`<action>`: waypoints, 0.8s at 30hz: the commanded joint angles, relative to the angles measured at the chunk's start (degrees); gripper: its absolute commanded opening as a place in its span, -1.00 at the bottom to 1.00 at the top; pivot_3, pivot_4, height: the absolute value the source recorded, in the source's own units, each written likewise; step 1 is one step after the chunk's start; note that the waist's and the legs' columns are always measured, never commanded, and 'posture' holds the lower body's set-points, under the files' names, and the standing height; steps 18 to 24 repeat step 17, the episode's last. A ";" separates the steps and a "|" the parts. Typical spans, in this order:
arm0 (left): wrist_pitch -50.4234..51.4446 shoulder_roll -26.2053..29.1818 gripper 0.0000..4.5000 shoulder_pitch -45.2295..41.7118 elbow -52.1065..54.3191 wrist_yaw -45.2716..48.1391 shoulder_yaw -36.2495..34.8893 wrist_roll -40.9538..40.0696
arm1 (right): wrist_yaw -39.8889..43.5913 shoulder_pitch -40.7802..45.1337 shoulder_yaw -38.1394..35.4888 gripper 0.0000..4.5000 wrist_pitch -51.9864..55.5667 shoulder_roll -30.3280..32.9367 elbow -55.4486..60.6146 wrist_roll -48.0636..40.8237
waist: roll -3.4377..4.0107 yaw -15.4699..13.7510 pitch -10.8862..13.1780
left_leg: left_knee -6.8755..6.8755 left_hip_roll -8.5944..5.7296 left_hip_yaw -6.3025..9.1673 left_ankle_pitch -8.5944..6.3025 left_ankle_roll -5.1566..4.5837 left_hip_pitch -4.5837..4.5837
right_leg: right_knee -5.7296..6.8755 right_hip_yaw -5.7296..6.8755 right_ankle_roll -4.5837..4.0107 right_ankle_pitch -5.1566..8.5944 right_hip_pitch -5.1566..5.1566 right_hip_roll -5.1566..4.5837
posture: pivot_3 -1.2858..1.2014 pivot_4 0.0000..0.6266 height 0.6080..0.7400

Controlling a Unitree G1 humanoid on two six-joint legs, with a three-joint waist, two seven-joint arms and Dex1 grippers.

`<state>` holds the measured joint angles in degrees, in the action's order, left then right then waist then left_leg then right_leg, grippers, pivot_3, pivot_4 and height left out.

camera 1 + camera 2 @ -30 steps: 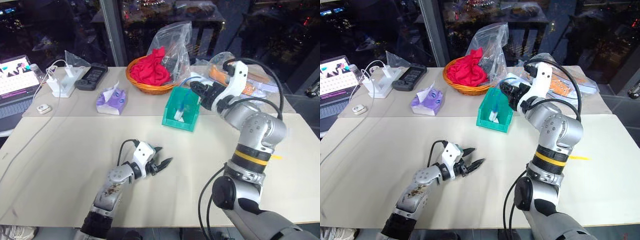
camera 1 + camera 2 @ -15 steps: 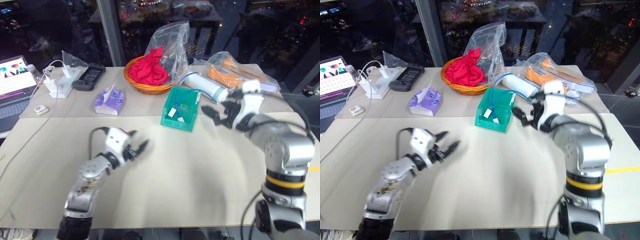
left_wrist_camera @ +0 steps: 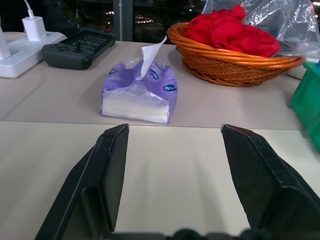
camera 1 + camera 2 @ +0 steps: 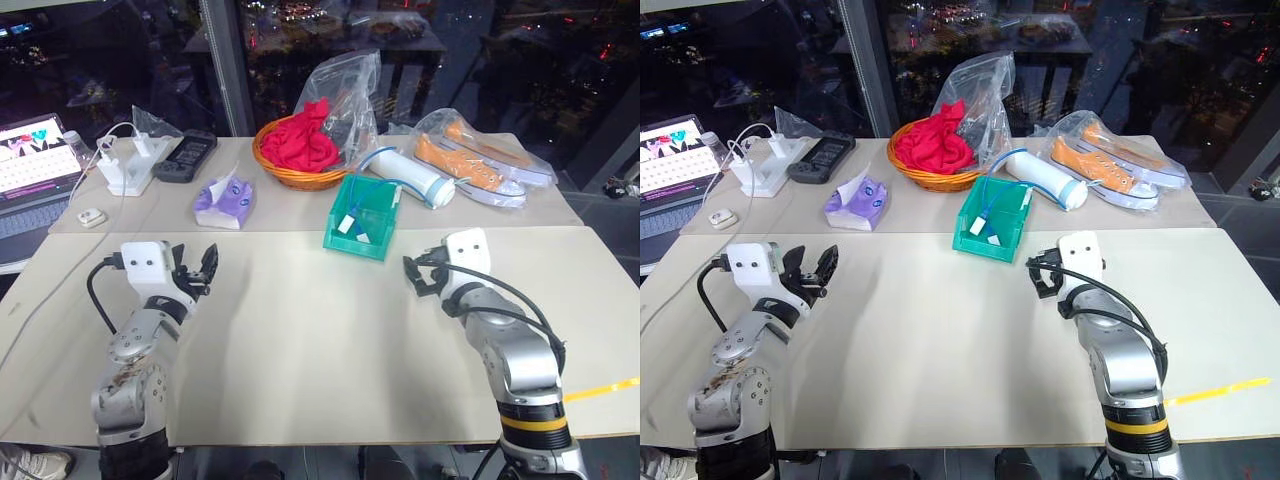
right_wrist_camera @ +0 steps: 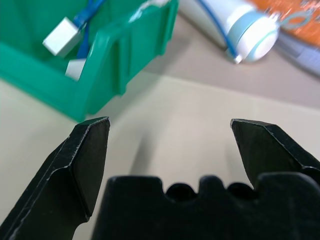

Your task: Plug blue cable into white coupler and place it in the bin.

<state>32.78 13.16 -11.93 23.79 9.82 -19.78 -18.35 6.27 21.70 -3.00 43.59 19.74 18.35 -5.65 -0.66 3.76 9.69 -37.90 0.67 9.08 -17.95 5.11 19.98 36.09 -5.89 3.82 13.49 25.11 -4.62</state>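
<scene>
The teal-green bin stands at the middle of the table. Inside it lie the blue cable and the white coupler, joined end to end as far as I can see. My right gripper hovers low over the table just right of the bin, pointing toward it, open and empty; the right wrist view shows its fingers spread wide before the bin's wall. My left gripper is raised at the table's left side, open and empty, facing a purple tissue pack.
Behind the bin stand an orange wicker basket holding red cloth, a white cylinder and bagged orange shoes. At the back left are white chargers, a black controller, a white earbud case and a laptop.
My right gripper let go at the bin, opened wide and drew back down to the right. The cable and coupler now lie in the bin. My left gripper swung left and up.
</scene>
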 commanded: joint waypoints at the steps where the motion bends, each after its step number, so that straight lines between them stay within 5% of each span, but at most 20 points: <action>1: -0.75 -0.26 0.41 0.13 2.14 -1.38 0.61 -0.36 | -0.22 0.00 -2.61 0.98 -2.34 0.46 -0.18 0.45 | 0.00 0.03 0.00 | 0.00 0.00 0.00 0.00 0.00 0.00 | 0.00 0.00 0.00 0.00 0.00 0.00 | 0.03 -0.52 0.75; 24: -1.43 -0.94 0.41 -0.46 1.24 -3.53 0.89 -1.17 | 0.67 -1.52 -3.02 0.98 -3.36 0.57 -2.14 0.95 | 0.00 0.14 0.00 | -0.03 0.00 -0.01 0.00 -0.01 0.01 | 0.04 0.00 -0.01 -0.01 0.00 -0.01 | 0.03 -0.52 0.75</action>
